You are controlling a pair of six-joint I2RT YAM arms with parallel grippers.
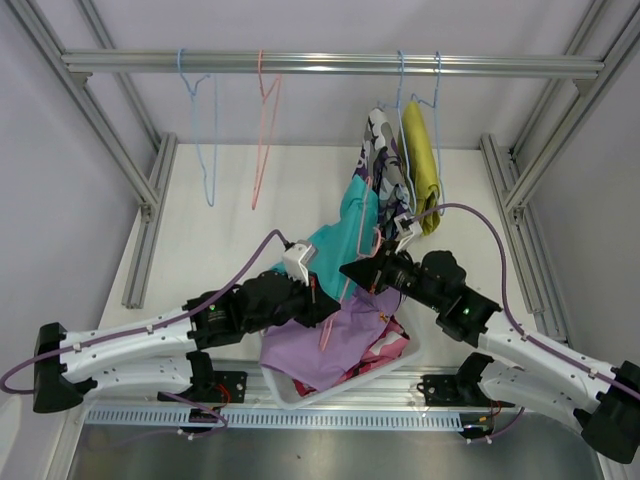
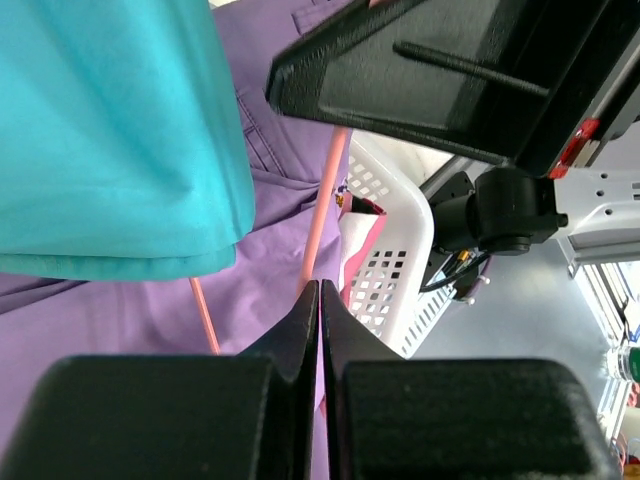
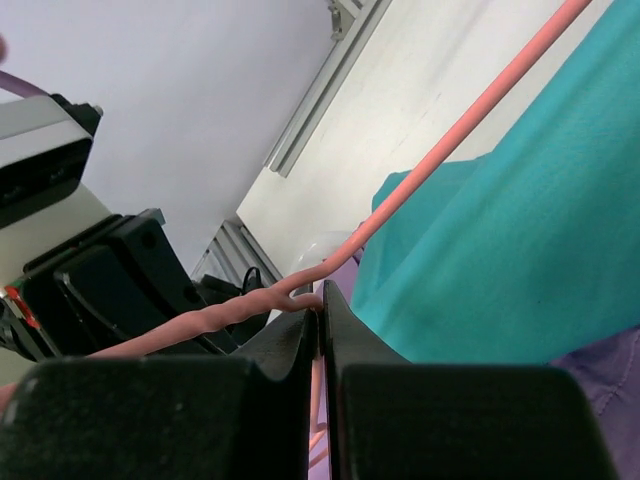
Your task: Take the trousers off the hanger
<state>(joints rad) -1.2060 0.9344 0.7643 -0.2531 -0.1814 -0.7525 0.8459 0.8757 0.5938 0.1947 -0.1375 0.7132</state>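
— How many pairs of shorts?
— Five: camouflage cloth shorts [image 1: 378, 150] and mustard yellow shorts [image 1: 423, 160] hang upper right. Teal shorts [image 1: 340, 235] hang mid-frame on a pink wire hanger [image 3: 430, 160]. Lilac shorts [image 1: 315, 350] and red-and-white patterned shorts [image 1: 385, 348] lie in the white plastic basket [image 2: 390, 290].
— The tools?
— On the left tool [image 2: 318, 300] and the right tool [image 3: 320, 300], fingers are pressed together, tips at that hanger's wire. Whether they pinch it is unclear.

The left claw [image 2: 318, 292] is pressed closed, its tips pinching the pink hanger [image 2: 326, 195] wire. Teal shorts [image 2: 110, 130] hang at upper left over lilac shorts [image 2: 130, 330]. To the right, a white basket [image 2: 395, 270] holds red-patterned cloth [image 2: 357, 225]. The black right arm [image 2: 450, 80] crosses the top.
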